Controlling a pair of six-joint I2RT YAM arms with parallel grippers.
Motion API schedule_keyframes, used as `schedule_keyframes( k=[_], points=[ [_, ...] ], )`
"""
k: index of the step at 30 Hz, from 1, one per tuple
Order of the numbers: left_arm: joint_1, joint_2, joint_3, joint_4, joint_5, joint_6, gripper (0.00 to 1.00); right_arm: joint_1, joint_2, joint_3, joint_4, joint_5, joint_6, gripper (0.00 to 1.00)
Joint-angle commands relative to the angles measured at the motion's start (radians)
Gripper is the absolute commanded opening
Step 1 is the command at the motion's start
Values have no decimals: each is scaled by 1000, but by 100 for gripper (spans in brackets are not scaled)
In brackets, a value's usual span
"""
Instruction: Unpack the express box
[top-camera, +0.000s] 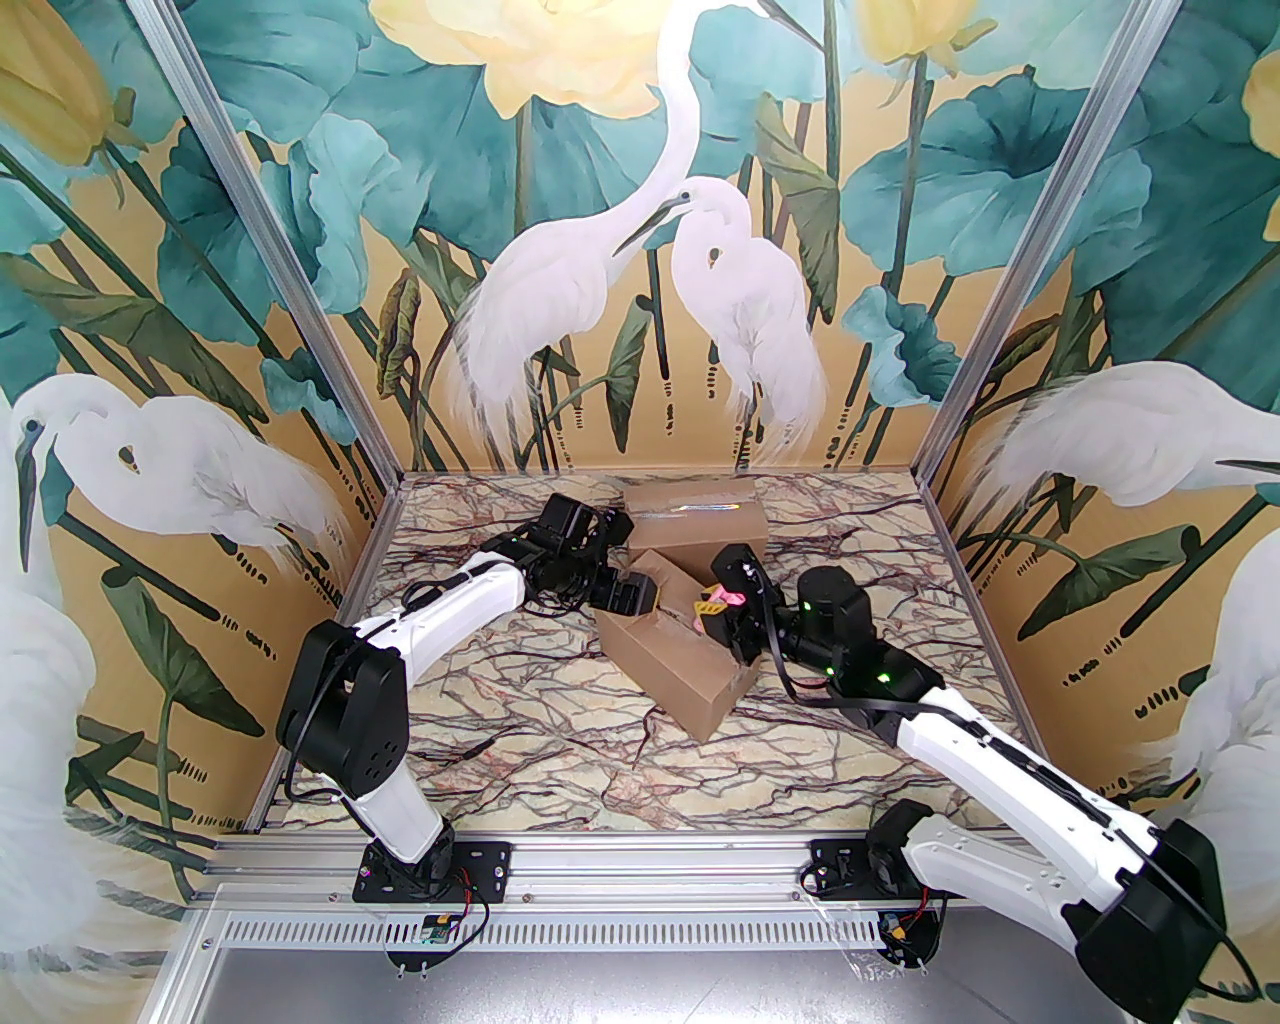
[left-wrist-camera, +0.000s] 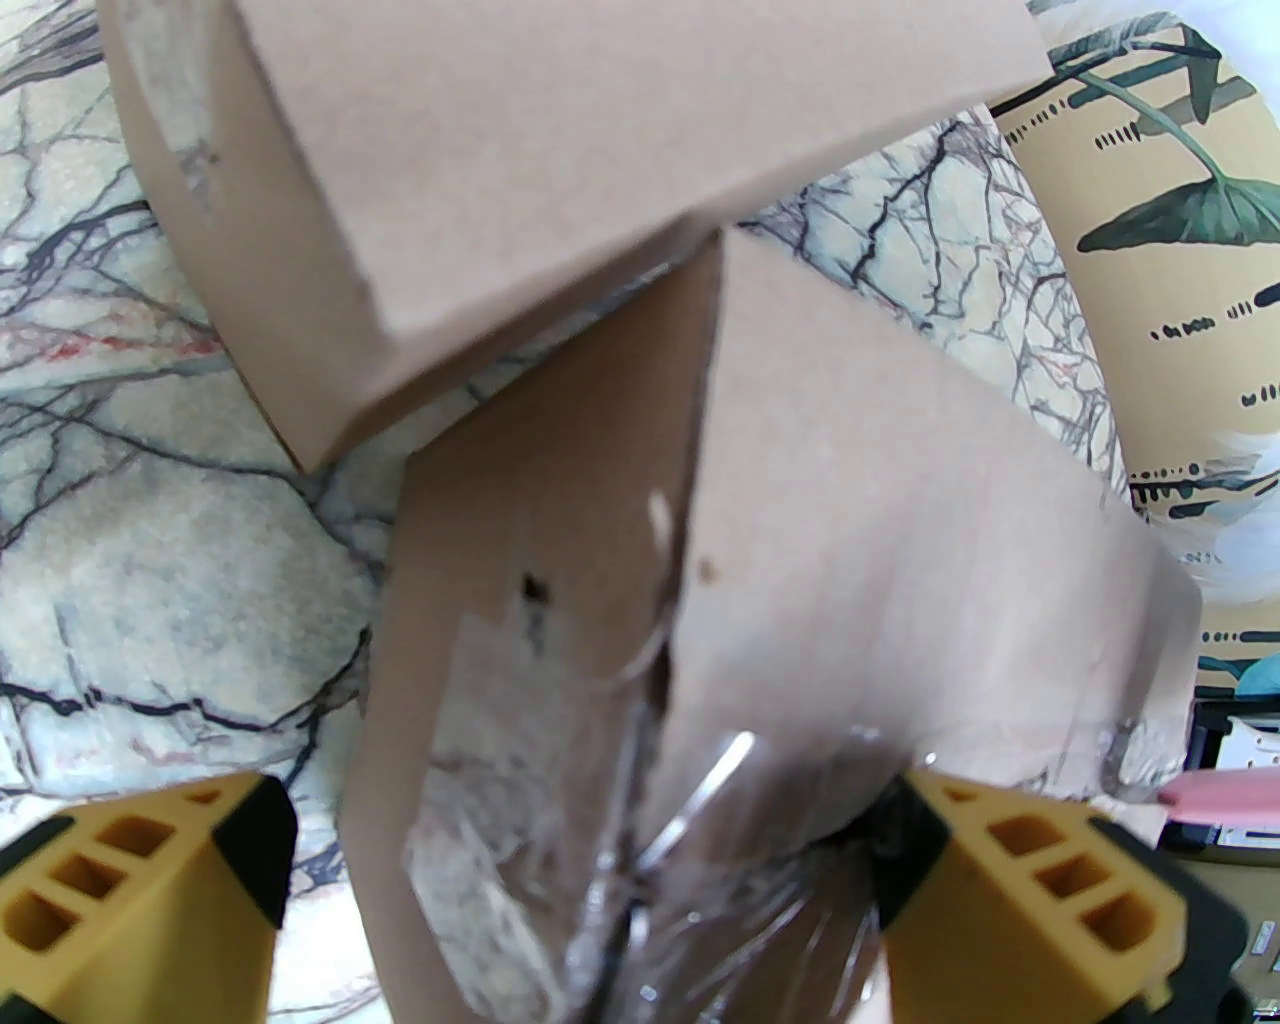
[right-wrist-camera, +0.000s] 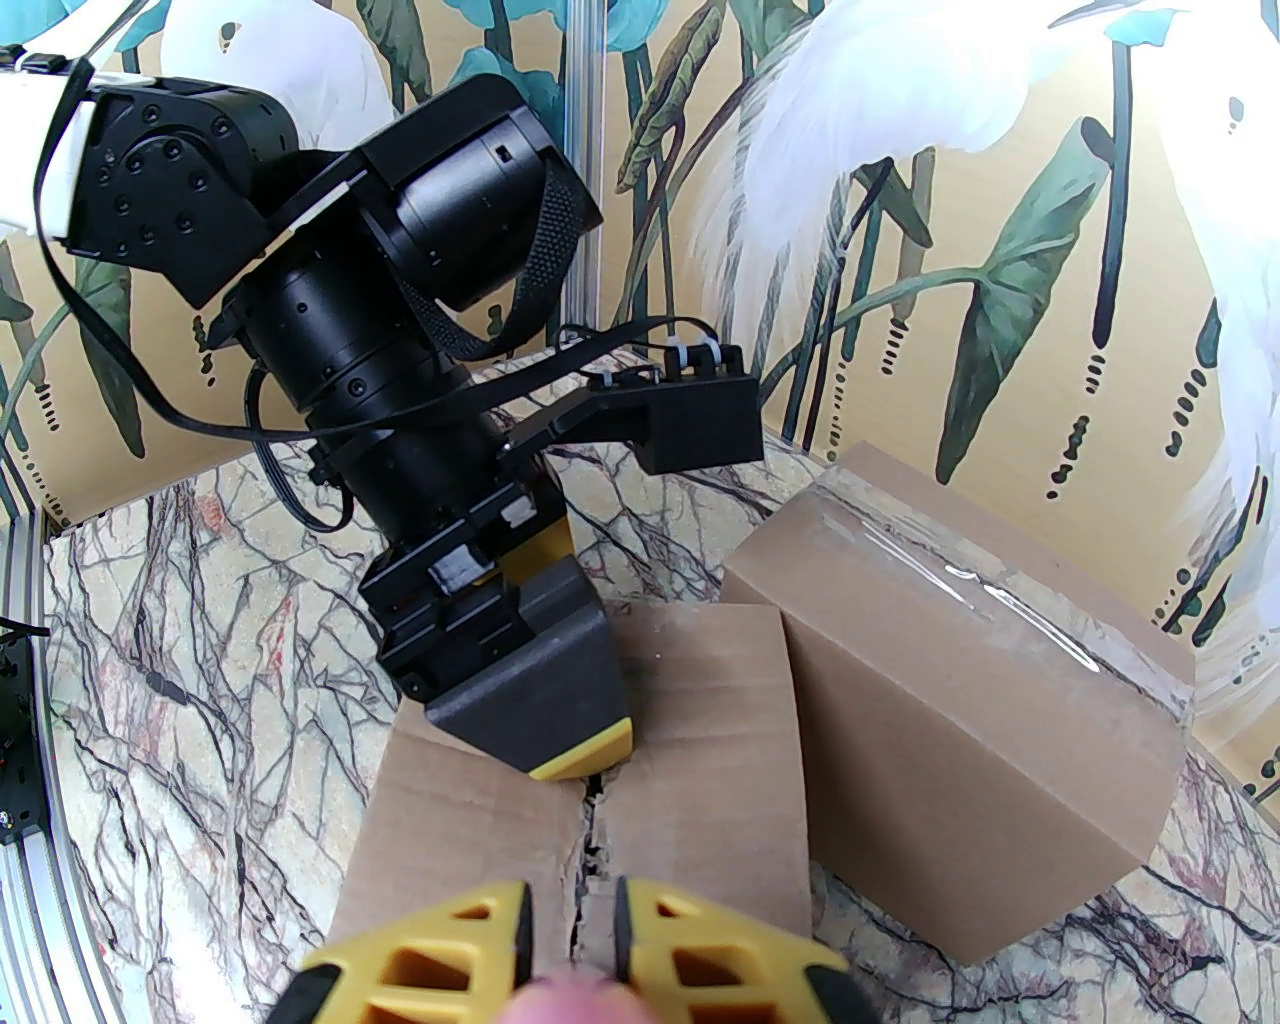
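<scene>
Slitting the top seam (right-wrist-camera: 592, 850) seems the step in hand. The box (top-camera: 680, 660) lies tilted mid-worktop (top-camera: 500, 720), touching a taped second box (top-camera: 700, 515). The left tool (left-wrist-camera: 580, 840), fingers apart, straddles its end. The right tool (right-wrist-camera: 575, 920) is clamped on what looks like a pink cutter (top-camera: 722, 600). Next, probably, the flaps need parting.

Bright, even light all round, shadows soft and faint. Glare streaks the tape (right-wrist-camera: 960, 580) on the far box (right-wrist-camera: 950, 760), and the near box (left-wrist-camera: 850, 520) is blurred close to the left wrist lens.
</scene>
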Motion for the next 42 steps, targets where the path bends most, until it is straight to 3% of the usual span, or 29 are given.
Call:
schedule_keyframes(
  k=[1,42],
  points=[
    [71,66,-25,-102,-208,31,99,0,-49,-25,-169,26,11,0],
    [97,81,-15,-118,-249,21,99,0,-282,-57,-389,80,99,0]
  ],
)
